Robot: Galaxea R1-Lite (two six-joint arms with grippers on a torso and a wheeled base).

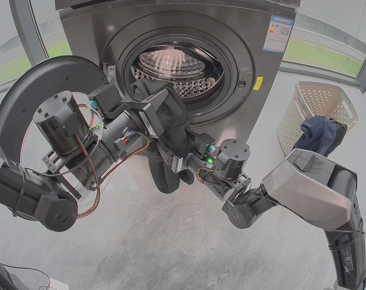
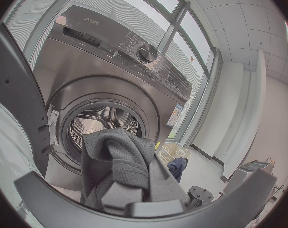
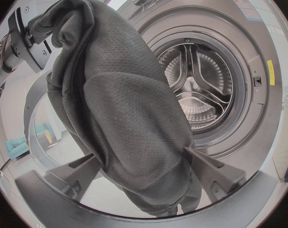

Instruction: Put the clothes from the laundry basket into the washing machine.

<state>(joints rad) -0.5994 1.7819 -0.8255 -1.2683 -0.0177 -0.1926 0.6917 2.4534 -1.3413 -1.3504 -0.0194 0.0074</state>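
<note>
A dark grey mesh garment (image 1: pixel 173 119) hangs in front of the washing machine's (image 1: pixel 239 49) open drum (image 1: pixel 177 67), level with its lower rim. My left gripper (image 1: pixel 156 101) is shut on the garment's top; in the left wrist view the cloth (image 2: pixel 125 162) is bunched over that gripper (image 2: pixel 140 203). My right gripper (image 1: pixel 173 158) sits lower, open, its fingers spread on either side of the hanging cloth (image 3: pixel 125 111). The right wrist view shows both right fingers (image 3: pixel 213 171) flanking the fabric, and the left gripper (image 3: pixel 44 37) pinching its upper end. A blue garment (image 1: pixel 320 133) lies over the laundry basket's (image 1: pixel 312 99) rim.
The round machine door (image 1: pixel 42 85) is swung wide to the left, just behind my left arm. The white perforated basket stands on the floor right of the machine, near the window wall. Pale tiled floor (image 1: pixel 171 238) is free in front.
</note>
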